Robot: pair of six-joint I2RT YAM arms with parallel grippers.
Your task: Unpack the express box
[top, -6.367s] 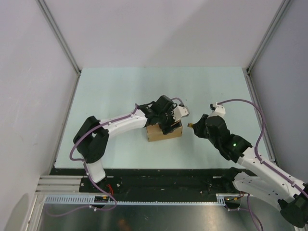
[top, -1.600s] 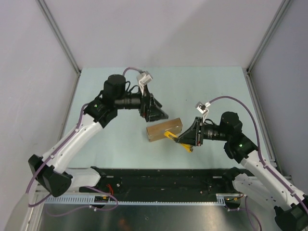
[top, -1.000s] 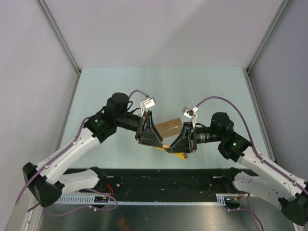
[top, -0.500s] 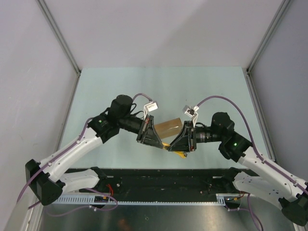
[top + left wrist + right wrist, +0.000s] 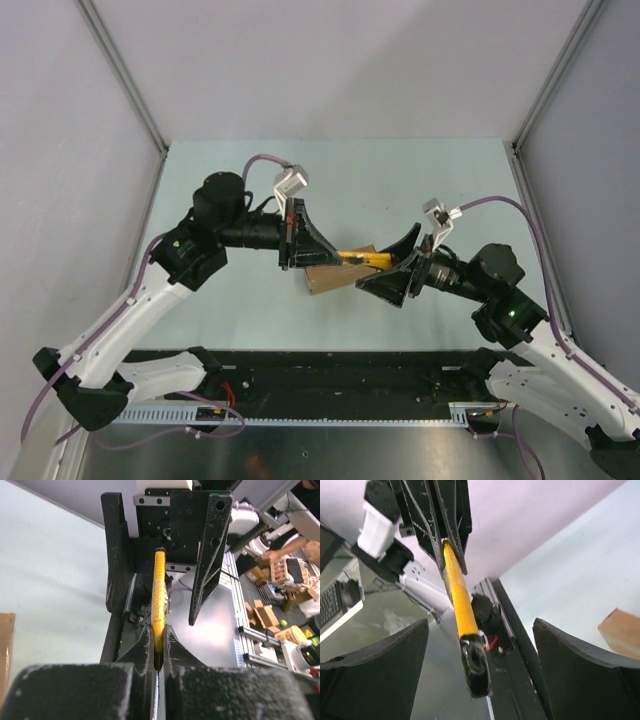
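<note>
The express box (image 5: pixel 333 277), a small brown carton, lies on the pale green table between the two arms; its edge shows in the left wrist view (image 5: pixel 5 650) and a corner in the right wrist view (image 5: pixel 622 630). My left gripper (image 5: pixel 327 252) is shut on the blade end of the yellow-and-black utility knife (image 5: pixel 362 258) and holds it level above the box. The left wrist view shows the knife (image 5: pixel 159 590) pinched between my left gripper's (image 5: pixel 159 636) jaws. My right gripper (image 5: pixel 390 264) stands wide open around the knife's black tail (image 5: pixel 476 667), with its fingers (image 5: pixel 385 655) clear of it.
The black base plate (image 5: pixel 330 370) and a metal rail run along the near edge. Grey walls and frame posts (image 5: pixel 125 80) enclose the table on three sides. Workbenches with clutter (image 5: pixel 280 605) show beyond the near edge in the left wrist view.
My right gripper has opened and let go of the knife, drawing back right. My left gripper, shut on the knife, has lifted it up and back over the box.
</note>
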